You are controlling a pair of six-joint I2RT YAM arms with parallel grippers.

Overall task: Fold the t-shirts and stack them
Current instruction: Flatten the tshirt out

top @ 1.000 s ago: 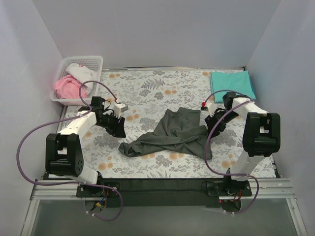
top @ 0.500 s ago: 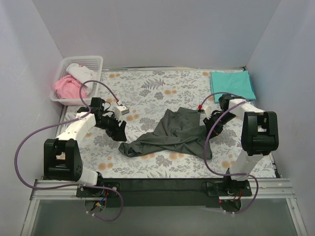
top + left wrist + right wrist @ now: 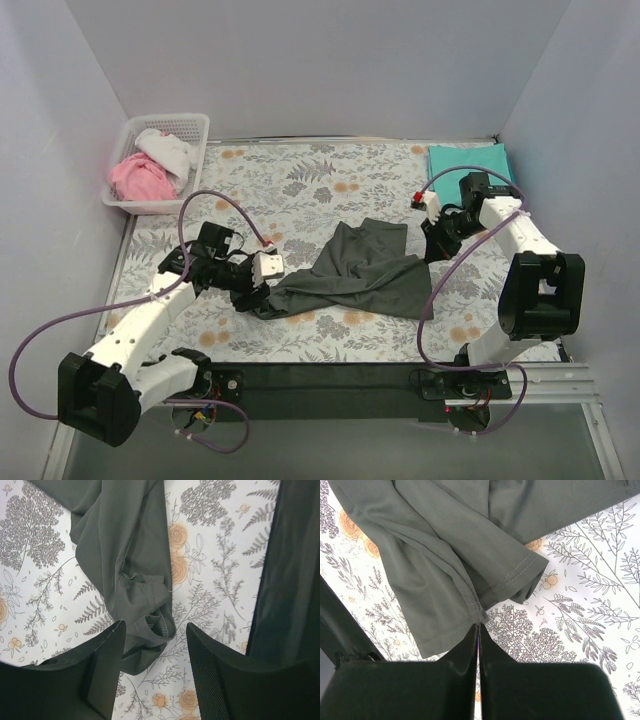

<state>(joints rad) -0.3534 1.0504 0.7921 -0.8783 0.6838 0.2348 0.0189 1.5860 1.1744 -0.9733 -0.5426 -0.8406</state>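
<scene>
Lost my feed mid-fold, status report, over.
Left gripper open over end of charcoal t-shirt. Right gripper shut on its edge. Teal t-shirt folded, far right corner. Nothing in the way.

2 arms, the left arm [image 3: 135, 335] and the right arm [image 3: 520, 225], have white shells and black joint housings. A purple cable [image 3: 222, 194] loops behind each pair of jaws. The left gripper [image 3: 155, 630] has matte black fingers [image 3: 205, 675], 1 pad finely meshed. A red mark [image 3: 418, 196] sits behind the right jaws.
</scene>
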